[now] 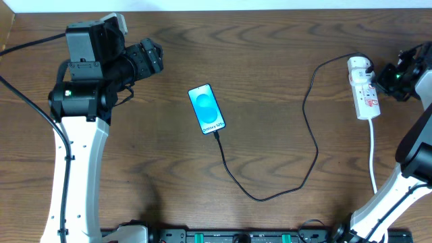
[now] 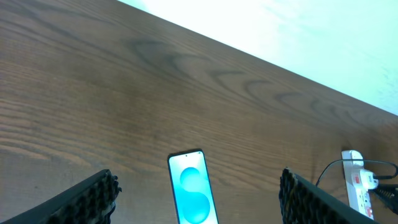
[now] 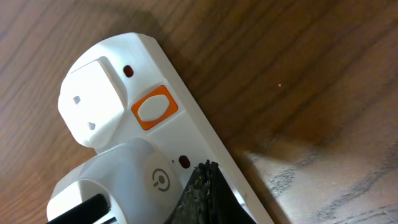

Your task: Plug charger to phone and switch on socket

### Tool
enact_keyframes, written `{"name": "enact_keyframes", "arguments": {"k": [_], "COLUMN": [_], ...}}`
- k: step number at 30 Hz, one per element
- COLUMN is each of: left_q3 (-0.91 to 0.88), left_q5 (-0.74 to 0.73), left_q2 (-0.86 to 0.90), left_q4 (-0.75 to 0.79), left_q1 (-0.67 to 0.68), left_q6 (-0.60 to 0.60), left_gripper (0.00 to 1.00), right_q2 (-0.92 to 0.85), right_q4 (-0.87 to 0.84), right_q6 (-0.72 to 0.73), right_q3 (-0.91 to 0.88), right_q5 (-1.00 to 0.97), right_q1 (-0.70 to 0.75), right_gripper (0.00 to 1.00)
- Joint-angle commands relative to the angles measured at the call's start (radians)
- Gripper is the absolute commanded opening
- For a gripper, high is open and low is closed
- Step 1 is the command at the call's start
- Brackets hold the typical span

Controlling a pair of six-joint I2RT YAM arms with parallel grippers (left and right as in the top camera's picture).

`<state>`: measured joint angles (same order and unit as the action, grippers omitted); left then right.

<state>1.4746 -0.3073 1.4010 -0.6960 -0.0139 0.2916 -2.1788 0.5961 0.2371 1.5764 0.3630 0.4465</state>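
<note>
The phone [image 1: 206,108] lies flat mid-table with its blue-teal screen lit; it also shows in the left wrist view [image 2: 193,190]. The charger's black cable [image 1: 314,145] runs from the phone's near end, loops right and climbs to a white plug [image 1: 360,66] on the socket [image 1: 368,98]. In the right wrist view the socket [image 3: 205,137] shows an orange switch [image 3: 154,107] beside the plug [image 3: 134,180]. My right gripper [image 3: 205,186] is shut, its tip resting on the socket's top. My left gripper [image 2: 198,183] is open and empty, raised left of the phone.
The socket's white cord [image 1: 372,152] runs toward the front edge at the right. The table's far edge [image 2: 261,50] lies behind the phone. Dark equipment [image 1: 236,236] lines the front edge.
</note>
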Motion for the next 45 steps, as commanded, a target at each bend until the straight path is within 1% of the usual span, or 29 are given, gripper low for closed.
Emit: {"name": "enact_keyframes", "arguments": {"k": [1, 15, 20, 25, 40, 45], "left_q3": [0.005, 0.005, 0.005, 0.005, 0.005, 0.005], "left_q5": [0.013, 0.013, 0.013, 0.013, 0.013, 0.013], "left_q2": [-0.008, -0.008, -0.008, -0.008, -0.008, -0.008], "left_q4": [0.000, 0.000, 0.000, 0.000, 0.000, 0.000], "left_q1": [-0.003, -0.003, -0.003, -0.003, -0.003, -0.003], "left_q6": [-0.002, -0.002, -0.002, -0.002, -0.002, -0.002], "left_gripper": [0.85, 0.85, 0.84, 0.84, 0.85, 0.85], "right_q2": [-0.034, -0.034, -0.034, -0.034, -0.034, -0.034], "right_q4": [0.035, 0.050, 0.048, 0.046, 0.031, 0.011], "right_q6": [0.009, -0.007, -0.005, 0.061, 0.349, 0.403], "right_q3": [-0.027, -0.027, -0.027, -0.027, -0.027, -0.027], "right_q5": [0.101, 0.096, 0.148, 0.153, 0.172, 0.212], "right_q1": [-0.098, -0.144, -0.139, -0.143, -0.112, -0.111], "right_gripper": [0.01, 0.01, 0.01, 0.01, 0.01, 0.01]}}
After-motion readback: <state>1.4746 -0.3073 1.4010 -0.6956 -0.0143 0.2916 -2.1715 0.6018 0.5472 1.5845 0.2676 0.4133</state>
